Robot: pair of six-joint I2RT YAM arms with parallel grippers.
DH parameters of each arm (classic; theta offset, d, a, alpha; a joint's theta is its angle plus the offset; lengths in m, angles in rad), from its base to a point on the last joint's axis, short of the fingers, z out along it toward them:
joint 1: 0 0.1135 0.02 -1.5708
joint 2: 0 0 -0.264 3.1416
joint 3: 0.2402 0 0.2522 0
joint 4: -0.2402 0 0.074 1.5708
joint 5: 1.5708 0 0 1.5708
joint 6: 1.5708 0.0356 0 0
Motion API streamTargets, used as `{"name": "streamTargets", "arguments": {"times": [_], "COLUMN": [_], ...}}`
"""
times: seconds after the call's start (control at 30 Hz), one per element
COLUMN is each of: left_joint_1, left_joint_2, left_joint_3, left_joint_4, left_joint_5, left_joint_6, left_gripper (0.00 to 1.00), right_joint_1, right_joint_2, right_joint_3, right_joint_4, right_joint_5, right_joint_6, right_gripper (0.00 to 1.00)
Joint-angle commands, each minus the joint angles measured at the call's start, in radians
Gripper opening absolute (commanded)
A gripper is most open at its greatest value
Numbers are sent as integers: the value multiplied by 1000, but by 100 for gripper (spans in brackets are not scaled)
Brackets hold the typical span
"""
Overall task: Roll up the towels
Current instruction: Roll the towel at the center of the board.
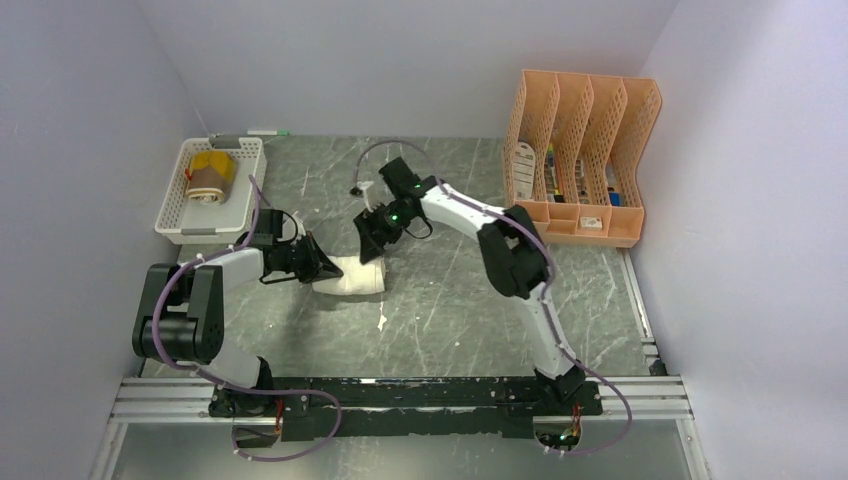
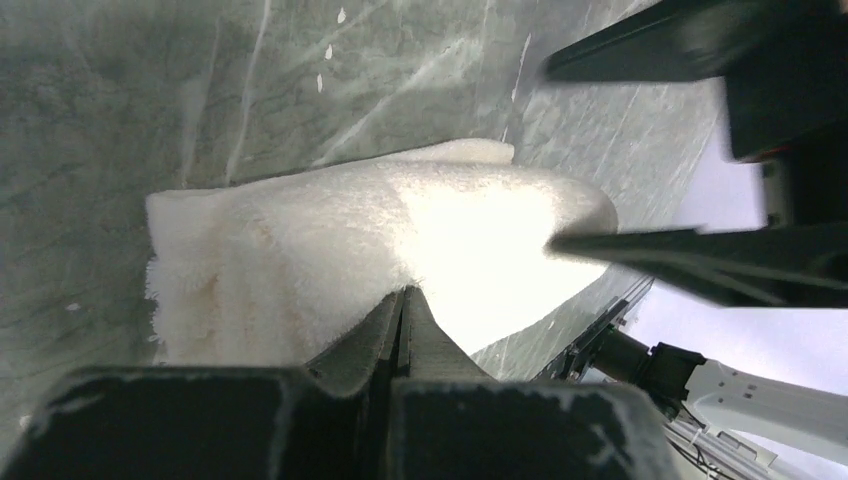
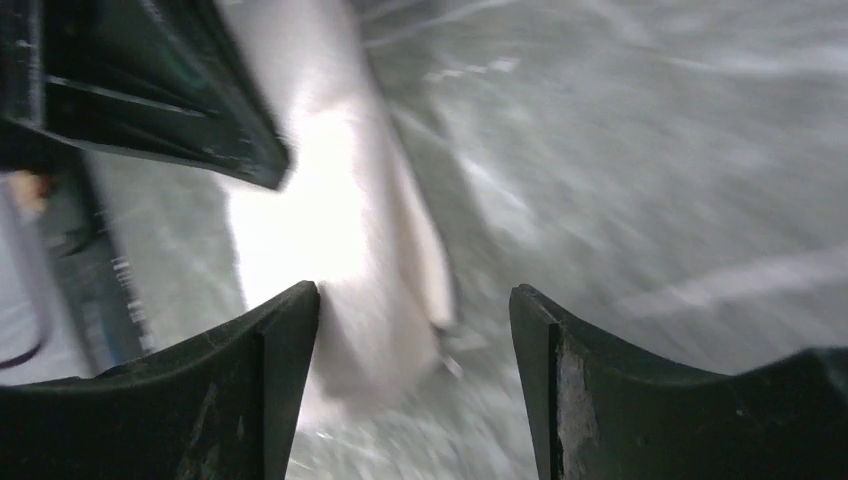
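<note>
The cream-white towel (image 1: 352,277) lies partly rolled on the grey table, left of centre. My left gripper (image 1: 322,268) is shut, its tips pressed against the towel's left end; no cloth shows between the fingers (image 2: 405,305), and the towel (image 2: 330,235) bulges just beyond them. My right gripper (image 1: 373,247) is open and empty, just above the towel's right end; the towel (image 3: 345,200) runs between its fingertips (image 3: 290,320). The mustard-yellow and brown towel (image 1: 210,178) lies rolled in the white basket (image 1: 176,200) at the far left.
An orange file rack (image 1: 585,150) holding small items stands at the back right. A marker pen (image 1: 265,132) lies behind the basket. A small white scrap (image 1: 382,321) lies in front of the towel. Walls close in on the left, back and right.
</note>
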Motion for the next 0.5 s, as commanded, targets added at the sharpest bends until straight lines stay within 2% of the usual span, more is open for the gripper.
{"name": "streamTargets", "arguments": {"times": [0.0,0.03,0.1,0.27,0.37,0.47], "left_joint_1": [7,7,7,7,7,8], "left_joint_2": [15,15,17,20,23,27], "left_joint_3": [-27,-28,-32,-46,-56,-60], "left_joint_4": [-16,-19,-24,-24,-22,-18], "left_joint_5": [-92,-96,-101,-109,-114,-118], "left_joint_6": [18,20,24,27,30,30], "left_gripper": [7,7,7,7,7,7], "right_joint_1": [-38,-39,-31,78,172,195], "right_joint_2": [-272,-343,-484,-636,-672,-650], "right_joint_3": [-200,-280,-438,-635,-745,-802], "right_joint_4": [372,458,603,684,814,960], "right_joint_5": [439,461,462,504,540,452], "right_joint_6": [33,38,38,-9,-1,93], "right_gripper": [71,78,99,100,100,98]}}
